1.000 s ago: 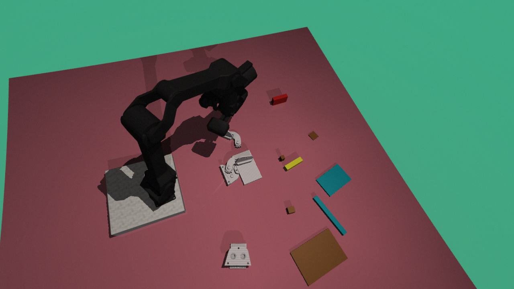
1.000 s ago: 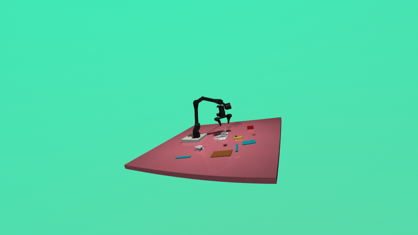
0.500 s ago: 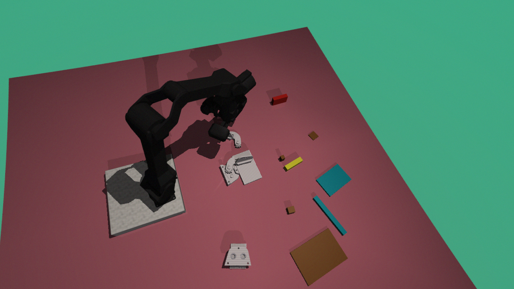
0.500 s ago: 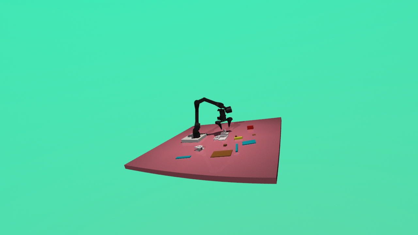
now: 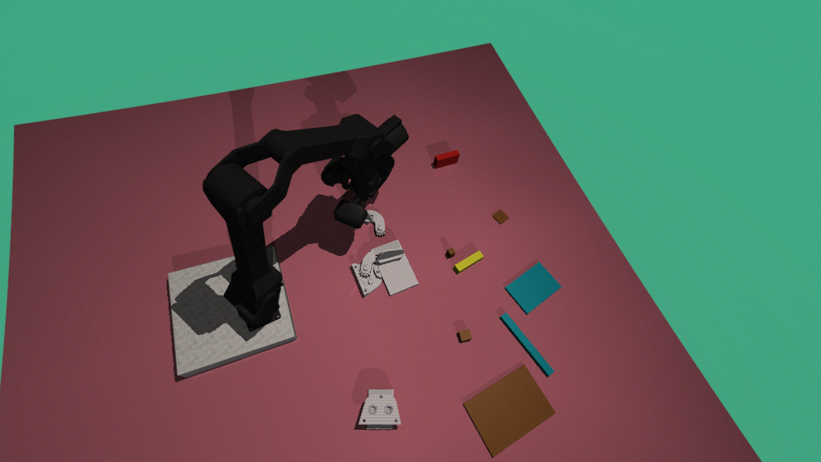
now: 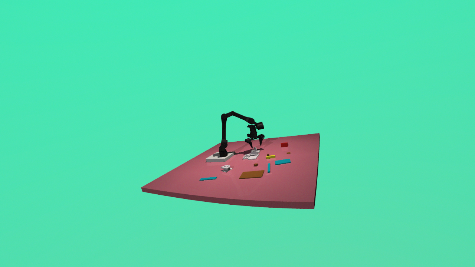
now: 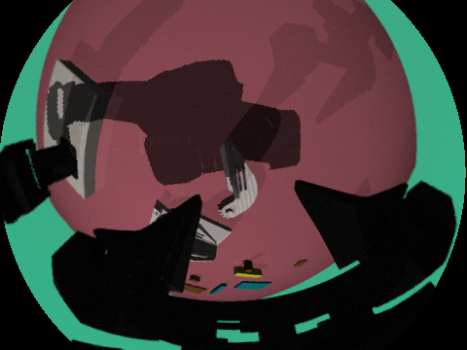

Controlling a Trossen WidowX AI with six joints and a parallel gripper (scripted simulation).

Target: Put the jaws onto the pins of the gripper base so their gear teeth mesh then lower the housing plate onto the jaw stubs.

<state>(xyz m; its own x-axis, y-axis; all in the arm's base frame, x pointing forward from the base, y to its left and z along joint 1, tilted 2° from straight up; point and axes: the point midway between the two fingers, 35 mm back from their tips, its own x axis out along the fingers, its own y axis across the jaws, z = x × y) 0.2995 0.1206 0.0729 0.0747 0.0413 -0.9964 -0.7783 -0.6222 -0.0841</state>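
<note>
The white gripper base (image 5: pixel 405 278) (image 7: pixel 221 234) lies mid-table. One white toothed jaw (image 5: pixel 367 261) (image 7: pixel 204 251) lies over it, teeth near the narrow end; I cannot tell whether it is fully seated on its pin. The second jaw (image 5: pixel 378 222) (image 7: pixel 249 191) lies loose on the table beyond the base, teeth toward it. The white housing plate (image 5: pixel 380 418) (image 6: pixel 226 167) stands apart with its two round holes showing. My gripper (image 6: pixel 256 146) (image 7: pixel 248 192) is open and empty, above the loose jaw, its fingers on either side of it in the wrist view. The arm partly covers that jaw in the top view.
A yellow bar (image 5: pixel 469 262), a red block (image 5: pixel 446 159) and small brown cubes (image 5: pixel 464 335) lie right of the base. Farther out are a teal plate (image 5: pixel 533 287), a teal bar (image 5: pixel 526 346) and a brown plate (image 5: pixel 508 410). Another teal bar (image 6: pixel 208 178) lies near the front edge.
</note>
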